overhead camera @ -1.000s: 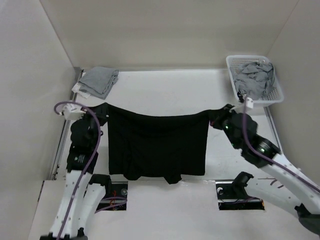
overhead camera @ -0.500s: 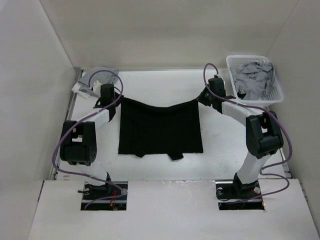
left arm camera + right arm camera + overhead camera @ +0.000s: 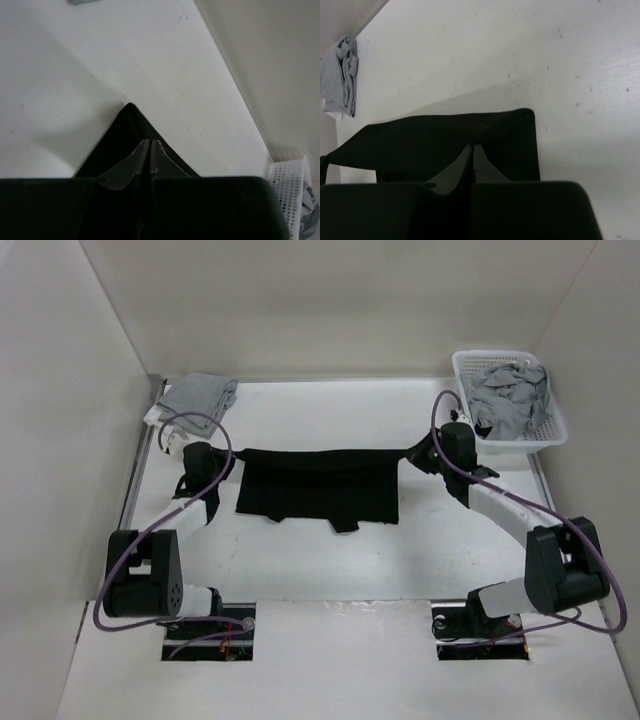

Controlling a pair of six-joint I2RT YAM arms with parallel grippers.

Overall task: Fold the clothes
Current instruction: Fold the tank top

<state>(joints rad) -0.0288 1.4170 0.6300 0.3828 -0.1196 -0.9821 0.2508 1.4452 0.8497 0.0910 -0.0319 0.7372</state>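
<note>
We are holding the black tank top [image 3: 320,488] by the two ends of its far edge, low over the table [image 3: 330,560]. Our left gripper [image 3: 210,462] is pinching the left end, its jaws closed tight on the thin fabric; in the left wrist view they are meeting on a dark point of cloth. Our right gripper [image 3: 428,453] is clamping the right end the same way, jaws pressed together on the fabric. Between the two, the far edge is running taut and nearly straight. The rest of the top is lying on the table toward our bases, and a small flap is poking out at the near hem. A folded grey cloth [image 3: 195,400] is sitting in the far left corner. A white basket [image 3: 555,430] is standing at the far right, with grey clothes [image 3: 510,395] heaped inside it.
</note>
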